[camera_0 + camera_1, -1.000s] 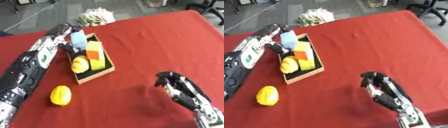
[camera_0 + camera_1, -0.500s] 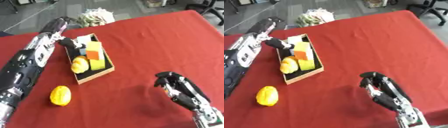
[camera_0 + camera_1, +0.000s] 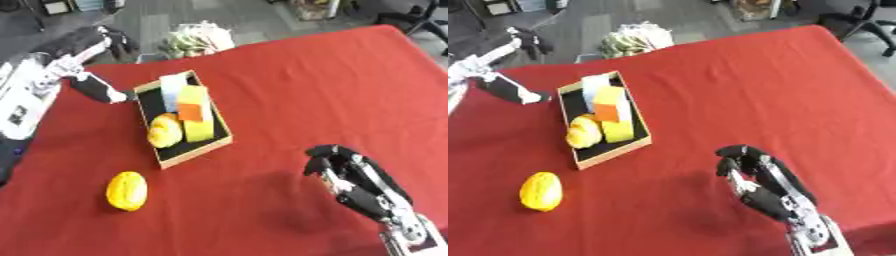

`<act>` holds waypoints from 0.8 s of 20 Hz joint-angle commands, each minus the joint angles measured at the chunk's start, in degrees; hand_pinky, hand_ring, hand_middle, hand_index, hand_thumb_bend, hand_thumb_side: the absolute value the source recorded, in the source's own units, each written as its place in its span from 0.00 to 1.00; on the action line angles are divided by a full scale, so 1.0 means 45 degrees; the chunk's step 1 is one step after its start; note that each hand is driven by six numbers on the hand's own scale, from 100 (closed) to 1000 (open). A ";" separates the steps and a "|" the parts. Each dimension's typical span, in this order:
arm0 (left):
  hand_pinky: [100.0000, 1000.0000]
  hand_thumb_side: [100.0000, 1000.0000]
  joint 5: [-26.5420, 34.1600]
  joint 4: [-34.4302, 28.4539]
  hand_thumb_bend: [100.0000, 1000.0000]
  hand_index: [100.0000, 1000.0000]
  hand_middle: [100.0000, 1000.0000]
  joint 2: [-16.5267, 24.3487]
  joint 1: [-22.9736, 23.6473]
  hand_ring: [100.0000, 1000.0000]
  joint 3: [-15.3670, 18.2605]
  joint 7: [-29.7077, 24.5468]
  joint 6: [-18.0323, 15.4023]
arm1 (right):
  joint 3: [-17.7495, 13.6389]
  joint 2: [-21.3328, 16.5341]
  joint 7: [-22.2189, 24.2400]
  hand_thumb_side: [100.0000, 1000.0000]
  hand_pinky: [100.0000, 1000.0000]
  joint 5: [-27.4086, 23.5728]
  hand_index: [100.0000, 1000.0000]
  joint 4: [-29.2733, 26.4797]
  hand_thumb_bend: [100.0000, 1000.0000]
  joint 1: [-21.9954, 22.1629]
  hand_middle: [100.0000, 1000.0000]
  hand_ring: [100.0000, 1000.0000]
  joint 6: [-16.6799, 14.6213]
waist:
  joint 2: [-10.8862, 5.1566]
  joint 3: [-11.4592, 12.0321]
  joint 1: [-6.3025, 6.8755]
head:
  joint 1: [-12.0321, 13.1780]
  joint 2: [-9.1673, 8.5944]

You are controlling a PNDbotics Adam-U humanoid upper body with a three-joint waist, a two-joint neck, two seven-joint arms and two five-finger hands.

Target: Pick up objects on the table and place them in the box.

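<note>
A red-covered surface [image 3: 332, 90] fills the frame. Left of centre sits a shallow wooden box [image 3: 221, 139] with a dark floor, holding a pale blue block [image 3: 173, 85], a yellow block [image 3: 198, 131] with an orange piece [image 3: 190, 111] on top, and a yellowish rounded object [image 3: 164, 131]. A yellow lemon-like object [image 3: 126, 190] lies on the surface at lower left, apart from the box. The left hand [image 3: 101, 91] is at upper left beside the box, its fingers too unclear to tell. The right hand [image 3: 754, 177] rests at lower right, fingers relaxed, holding nothing. No writing is legible.
</note>
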 commanded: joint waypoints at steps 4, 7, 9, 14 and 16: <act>0.81 0.00 0.1707 -0.3694 0.53 0.82 0.70 0.2394 0.1768 0.68 -0.0617 -0.2716 0.0086 | -0.0149 -0.0306 -0.0143 0.33 0.70 0.0105 0.70 -0.0133 0.00 -0.0015 0.49 0.54 -0.0033 | -0.0503 0.0125 0.0207 | -0.0089 0.0122; 0.81 0.00 0.1647 -0.3799 0.52 0.83 0.72 0.2354 0.2019 0.69 -0.1440 -0.3653 0.0052 | -0.0132 -0.0293 -0.0140 0.33 0.70 0.0080 0.70 -0.0157 0.00 -0.0030 0.49 0.54 -0.0050 | -0.0523 0.0087 0.0194 | -0.0050 0.0127; 0.82 0.00 0.1485 -0.3453 0.51 0.83 0.72 0.2062 0.1999 0.70 -0.1998 -0.4118 -0.0020 | -0.0107 -0.0258 -0.0116 0.33 0.70 0.0042 0.70 -0.0176 0.00 -0.0054 0.49 0.54 -0.0060 | -0.0531 0.0031 0.0152 | -0.0033 0.0134; 0.82 0.00 0.1021 -0.2457 0.50 0.84 0.73 0.1400 0.1827 0.70 -0.2753 -0.4702 -0.0292 | -0.0095 -0.0242 -0.0102 0.33 0.70 -0.0001 0.70 -0.0171 0.00 -0.0059 0.49 0.54 -0.0058 | -0.0537 -0.0029 0.0090 | -0.0010 0.0180; 0.82 0.00 0.0845 -0.2149 0.50 0.84 0.73 0.1226 0.1783 0.70 -0.2852 -0.4794 -0.0369 | -0.0086 -0.0238 -0.0098 0.33 0.70 -0.0005 0.70 -0.0170 0.00 -0.0055 0.49 0.54 -0.0056 | -0.0533 -0.0026 0.0087 | -0.0028 0.0189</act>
